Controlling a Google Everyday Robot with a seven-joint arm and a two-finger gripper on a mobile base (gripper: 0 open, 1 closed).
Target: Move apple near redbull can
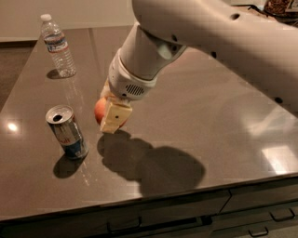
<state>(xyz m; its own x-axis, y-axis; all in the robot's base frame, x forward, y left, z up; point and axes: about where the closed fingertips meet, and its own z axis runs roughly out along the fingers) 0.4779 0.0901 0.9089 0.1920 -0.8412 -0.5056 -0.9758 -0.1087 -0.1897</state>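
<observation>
The apple [99, 111] is being held clamped between the fingers of the gripper [110, 119], the can [66, 131] standing near it and the bottle [57, 45] farther off.

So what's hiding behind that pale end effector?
The apple, gripped by the end effector near the redbull can. Mostly the apple's can-facing side shows; most of the rest is covered by the front finger.

Glossy grey-brown countertop [219, 111] fills your view; the gripper [110, 119], closed on the apple [99, 111], hangs at 9 o'clock of centre. Dark drawer fronts [260, 204] with bar handles run along 5 to 6 o'clock. Pale wall [84, 14] at 11 o'clock; light glare [279, 158] at 4 o'clock.
</observation>
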